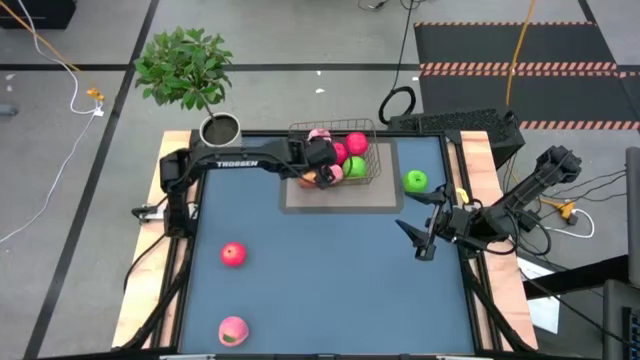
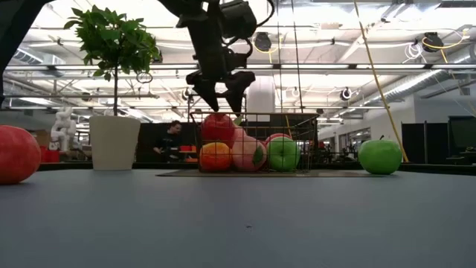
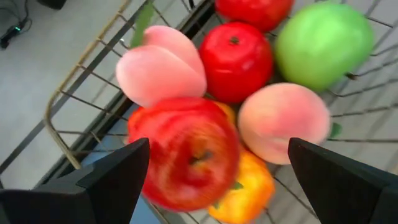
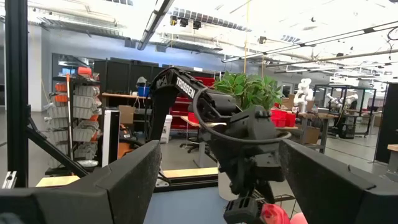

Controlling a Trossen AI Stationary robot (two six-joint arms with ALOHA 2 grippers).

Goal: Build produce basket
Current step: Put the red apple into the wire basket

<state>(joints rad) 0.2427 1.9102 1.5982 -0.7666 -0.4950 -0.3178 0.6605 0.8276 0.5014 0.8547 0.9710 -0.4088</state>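
Basket point(image 2: 249, 145) of produce point(image 3: 186, 152) sits directly under open left pincer point(image 2: 219, 95).

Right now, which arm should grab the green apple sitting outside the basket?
Right, probably. The green apple lies on the table just right of the basket, and the right gripper hovers open close by on that side. The left gripper is open above the fruit in the basket, so it would have to cross over it.

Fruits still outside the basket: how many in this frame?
3. A green apple sits right of the basket, a red apple lies on the left of the mat, and a peach sits near the front edge. None seem hidden.
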